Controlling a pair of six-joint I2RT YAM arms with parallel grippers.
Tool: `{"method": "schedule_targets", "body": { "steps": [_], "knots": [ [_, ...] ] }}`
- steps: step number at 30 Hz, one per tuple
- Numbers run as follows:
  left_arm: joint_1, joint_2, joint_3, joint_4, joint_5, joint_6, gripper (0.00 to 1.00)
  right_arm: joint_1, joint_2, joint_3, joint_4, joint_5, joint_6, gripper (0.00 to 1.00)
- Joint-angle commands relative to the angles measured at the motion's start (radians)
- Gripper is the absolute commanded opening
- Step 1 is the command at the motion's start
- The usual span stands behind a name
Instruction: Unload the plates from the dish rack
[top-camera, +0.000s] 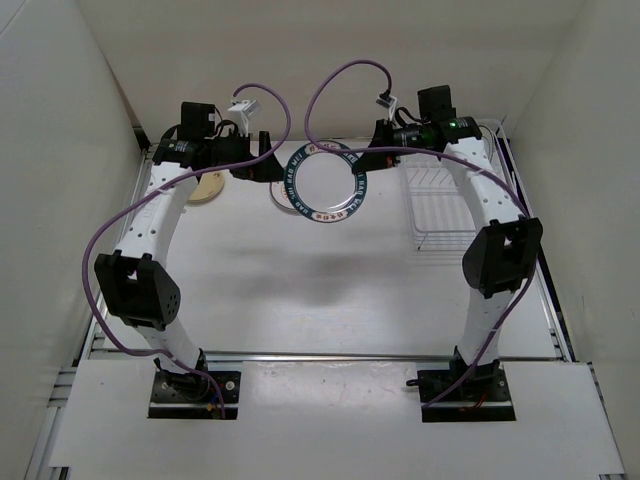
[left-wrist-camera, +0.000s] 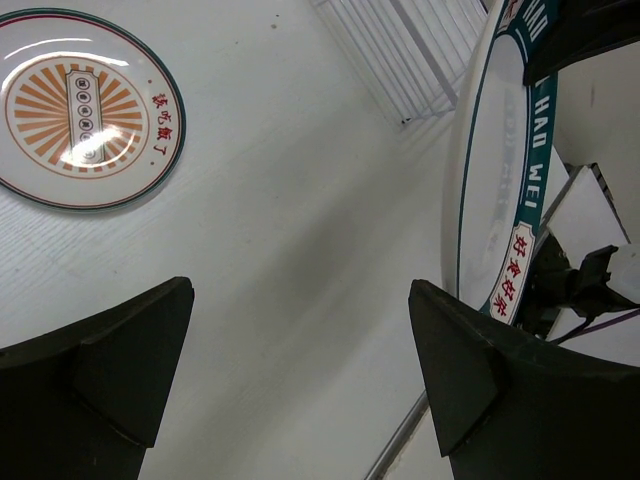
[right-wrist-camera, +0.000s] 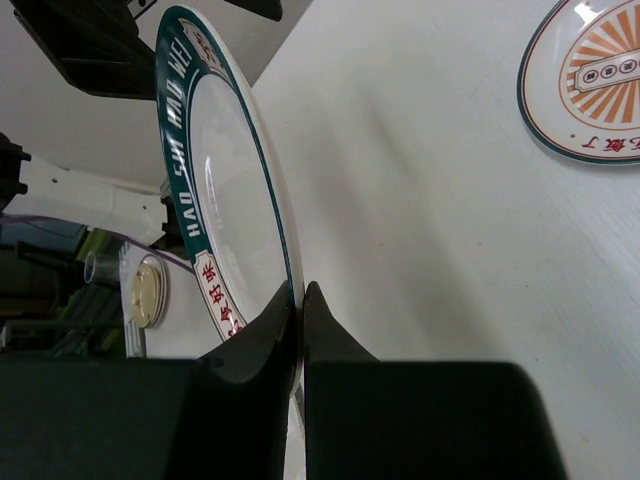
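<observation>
Where the tabletop (top-camera: 300, 290) is walled in white, three plates (top-camera: 208, 188) and one dish rack (top-camera: 440, 215) are counted; the right hand (right-wrist-camera: 300, 300) is clamped on the ringed plate (right-wrist-camera: 230, 200), the left hand (left-wrist-camera: 300, 285) is parted.

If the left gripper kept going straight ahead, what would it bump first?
Probably the held green-rimmed plate; depth is hard to judge.

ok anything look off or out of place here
Nothing broken or spilled. The only thing not flat is the dark-ringed plate, pinched by its rim in the right claw above the table; the orange-rayed plate lies flat.
</observation>
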Motion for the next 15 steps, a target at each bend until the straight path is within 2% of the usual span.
{"method": "schedule_targets", "body": {
  "steps": [1,6,11,15],
  "knots": [
    [-0.005,-0.016,0.010,0.012,0.094,0.001,1.00,0.015,0.012,0.048,0.060,-0.064,0.019,0.00],
    [-0.005,-0.029,0.010,0.012,-0.018,0.010,0.99,0.002,-0.015,0.038,0.036,-0.064,-0.002,0.00],
    [-0.005,-0.038,0.001,0.012,-0.095,-0.014,0.99,-0.048,-0.084,-0.042,-0.009,0.034,-0.047,0.00],
    [-0.005,-0.038,0.001,0.021,-0.184,-0.036,0.88,-0.068,-0.096,-0.062,-0.020,0.091,-0.079,0.00]
  ]
}}
